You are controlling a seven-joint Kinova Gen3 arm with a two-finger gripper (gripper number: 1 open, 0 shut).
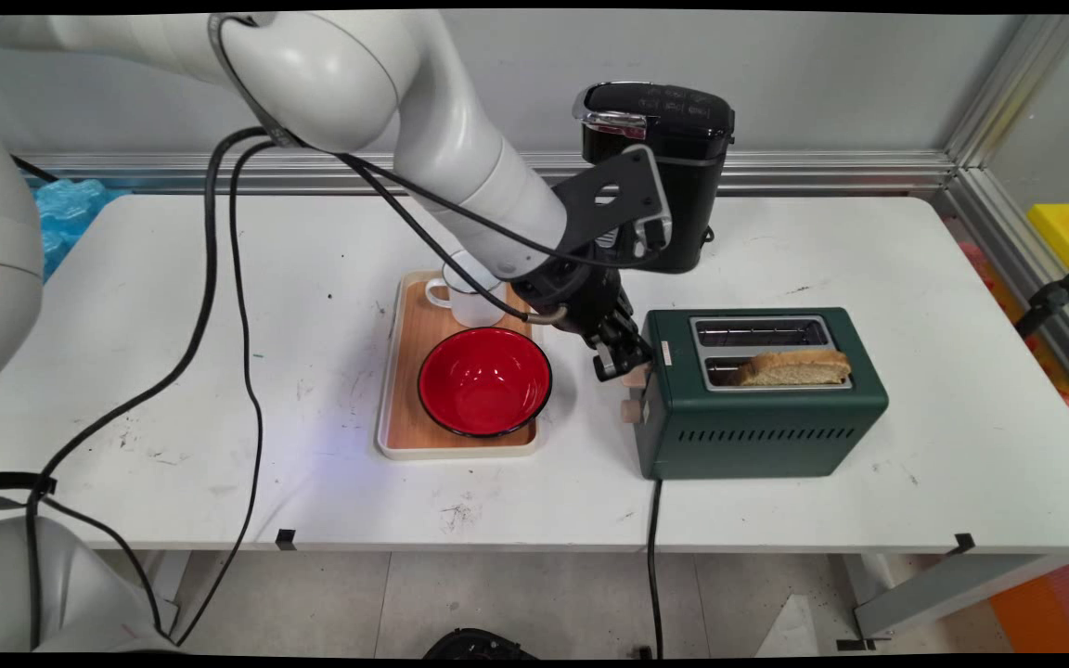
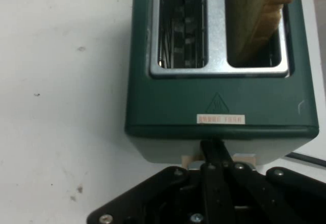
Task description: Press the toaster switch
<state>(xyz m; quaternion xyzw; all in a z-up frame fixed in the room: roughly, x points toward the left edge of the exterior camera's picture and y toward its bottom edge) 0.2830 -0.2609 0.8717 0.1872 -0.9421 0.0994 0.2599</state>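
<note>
**Toaster lever under the closed fingertips**

The toaster lever (image 1: 635, 376), a pale beige tab, is sitting on the left end face of the dark green toaster (image 1: 762, 427), which is standing on the white table (image 1: 869, 260) just right of the tray (image 1: 391, 390). The gripper (image 1: 611, 366) is reaching down onto it with its two black fingers pressed together, gripping nothing. In the hand view their joined tips are meeting the tab at its middle, tight against the toaster's end wall.

As a judgement, this contact is best worked by bearing straight down along the lever's slot. The tips should be staying centred on the tab, since it is small and smooth and an off-centre push could be sliding off it or tipping the light casing.

The toaster is a rounded box in matte painted metal, with a bright steel plate around two slots. A slice of bread (image 1: 794, 368), brown-crusted and porous, is standing in the near slot; the far one is showing bare wire guides. A round beige knob (image 1: 629, 411) is sitting below the lever. On the wood-lined tray are a glossy red bowl (image 1: 483, 380) with a black rim and a white mug (image 1: 465, 301). A shiny black coffee machine (image 1: 683, 176) is standing behind.
</note>
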